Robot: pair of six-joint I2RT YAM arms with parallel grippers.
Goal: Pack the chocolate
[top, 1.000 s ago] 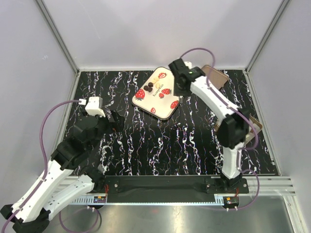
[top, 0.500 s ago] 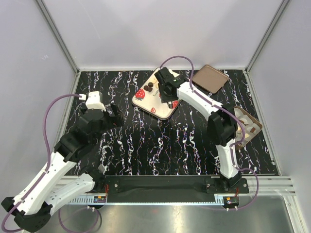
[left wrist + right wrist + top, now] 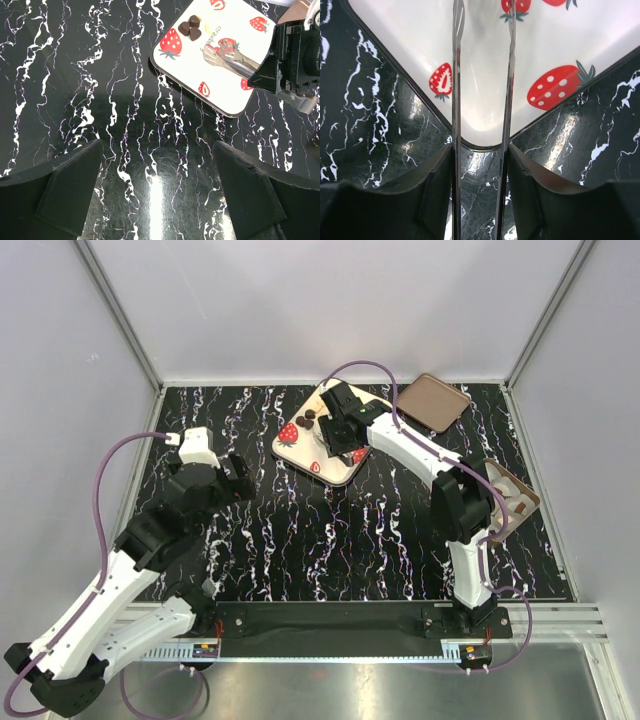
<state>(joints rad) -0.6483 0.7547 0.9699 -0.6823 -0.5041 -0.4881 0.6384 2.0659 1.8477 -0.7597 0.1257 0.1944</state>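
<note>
the chocolate (image 3: 190, 27) is lying as a small cluster on the tray (image 3: 197, 67), toward its far-left edge: three dark pieces are touching each other and a pale one is sitting just behind them. the right gripper (image 3: 480, 152) is hanging over the near corner of the tray and is clasping the tongs (image 3: 235, 57). the two blades are standing apart, with nothing between them. the long axis of the tongs is pointing from that corner into the tray and the tips are hovering near its middle. so the chocolate is lying a little beyond the tips and somewhat off their line, not touching them. i am judging that the right arm is the nearer one, and that it needs to reach forward and turn slightly. the left gripper (image 3: 157, 150) is hanging well apart over the table (image 3: 100, 75), its fingers wide apart and empty.
</note>
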